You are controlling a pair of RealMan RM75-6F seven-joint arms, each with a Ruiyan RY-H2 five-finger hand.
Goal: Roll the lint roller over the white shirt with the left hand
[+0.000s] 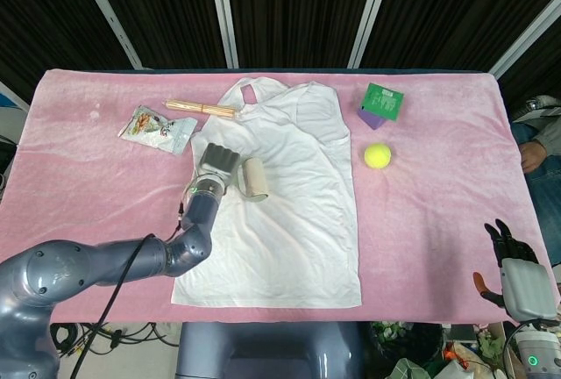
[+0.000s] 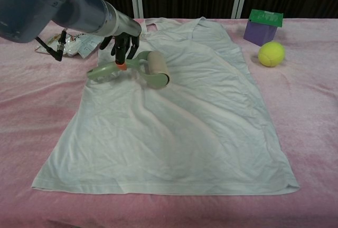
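Observation:
A white shirt (image 1: 289, 195) (image 2: 185, 117) lies flat on the pink table, collar toward the far edge. The lint roller (image 1: 254, 178) (image 2: 158, 69), with a pale green handle and a beige roll, rests on the shirt's upper left part. My left hand (image 1: 216, 165) (image 2: 122, 45) grips the handle from above, with the roll pressed on the fabric to its right. My right hand (image 1: 517, 265) hangs at the lower right corner of the head view, off the table, fingers apart and holding nothing.
A snack packet (image 1: 156, 127) and a bundle of wooden sticks (image 1: 202, 108) lie left of the collar. A green-topped purple box (image 1: 379, 103) (image 2: 262, 26) and a yellow tennis ball (image 1: 378, 155) (image 2: 271, 54) sit right of the shirt.

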